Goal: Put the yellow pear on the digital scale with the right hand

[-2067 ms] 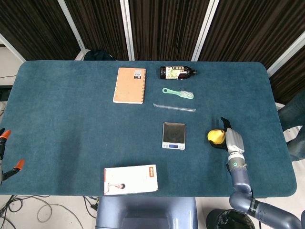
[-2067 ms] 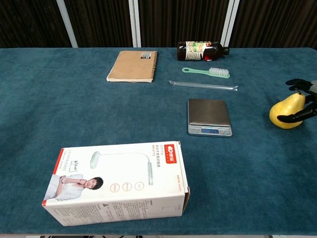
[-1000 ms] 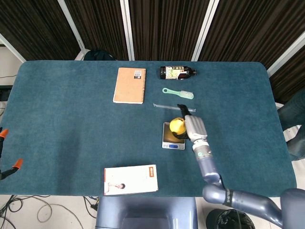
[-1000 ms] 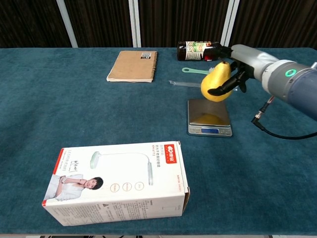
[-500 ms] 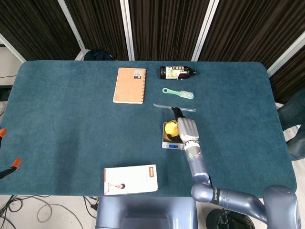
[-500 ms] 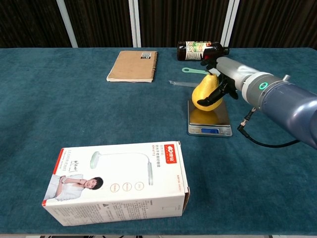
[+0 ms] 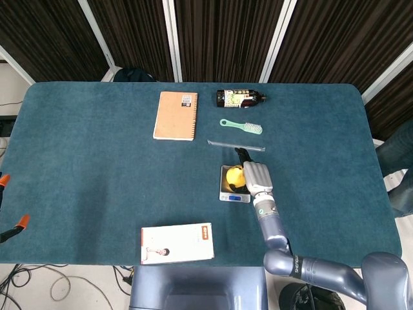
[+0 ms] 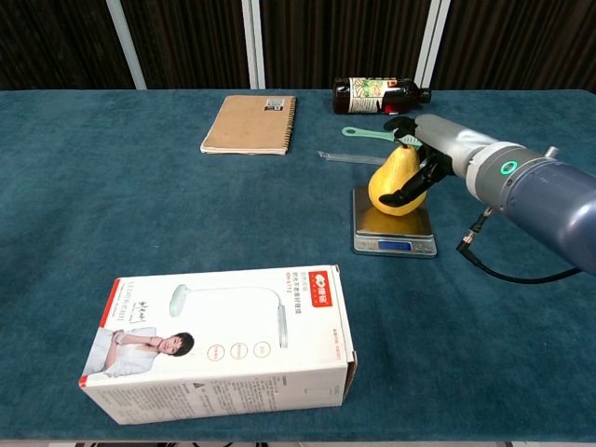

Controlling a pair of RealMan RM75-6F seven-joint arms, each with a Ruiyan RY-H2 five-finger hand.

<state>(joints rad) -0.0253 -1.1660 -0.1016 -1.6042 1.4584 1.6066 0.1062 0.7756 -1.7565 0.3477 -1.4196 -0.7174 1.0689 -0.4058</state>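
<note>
Yellow pear (image 8: 394,178) is now down on the scale (image 8: 394,227), and a moment ago I was still carrying it in from the right side of the bench (image 8: 112,186). My right hand (image 8: 426,160) is still wrapped around it, fingers (image 8: 406,194) curled on its side, so I have not let go yet. I think the job is nearly done: I only need to open the hand and pull back without knocking the pear over. My left hand is at the left edge of the head view. Just behind the scale lie a clear straw (image 8: 382,160) and a green brush (image 8: 386,135), with a dark bottle (image 8: 380,95) further back. A notebook (image 8: 250,124) and a lamp box (image 8: 219,340) sit well apart on the left. Nothing blocks my way out.
</note>
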